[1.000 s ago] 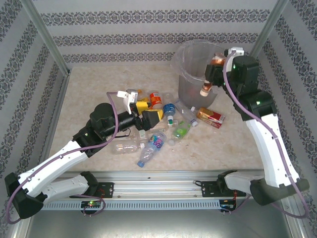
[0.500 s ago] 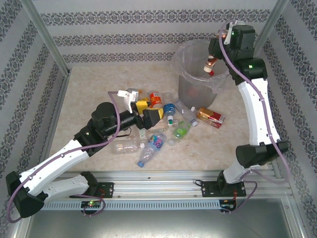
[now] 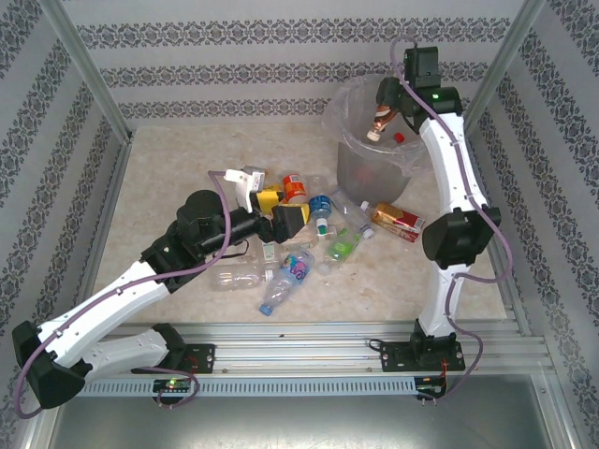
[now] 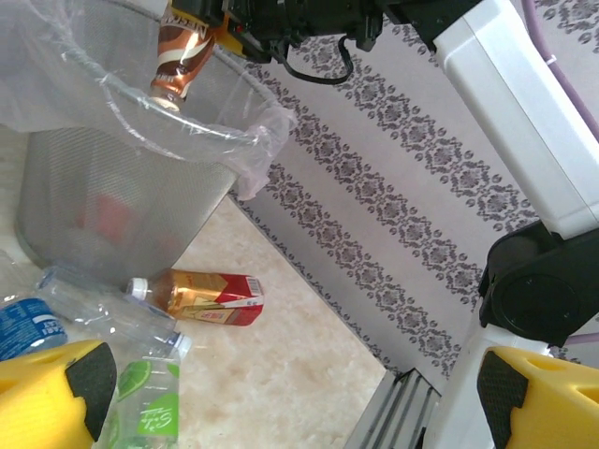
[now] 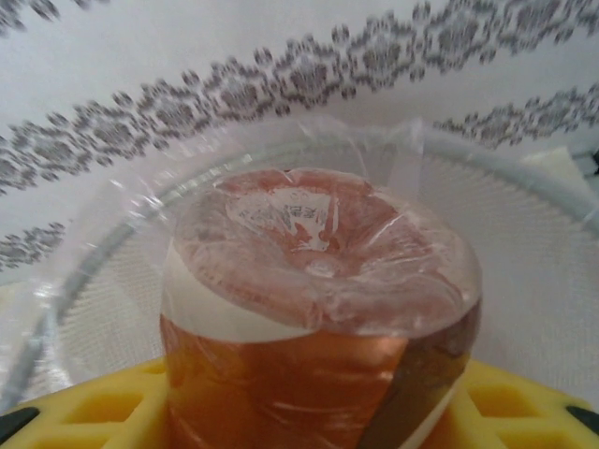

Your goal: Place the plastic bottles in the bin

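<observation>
place: probably lab test cell | cues: aluminium frame posts (image 3: 85, 65), wallpapered panels (image 3: 281, 56), tabletop (image 3: 168, 159)

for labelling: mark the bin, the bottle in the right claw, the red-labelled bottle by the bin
bin (image 3: 368, 175): top view, mesh wall
held bottle (image 4: 182, 53): left wrist view, label
red-labelled bottle (image 3: 402, 223): top view, label

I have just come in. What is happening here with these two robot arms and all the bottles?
The right gripper holds a small clear plastic bottle with a brown-orange label, neck down, above the mouth of the tall grey mesh bin lined with a clear bag; the bottle is not yet released. The left gripper is open and hovers high over the pile of other plastic bottles, which lie on the beige table in front of the bin.
</observation>
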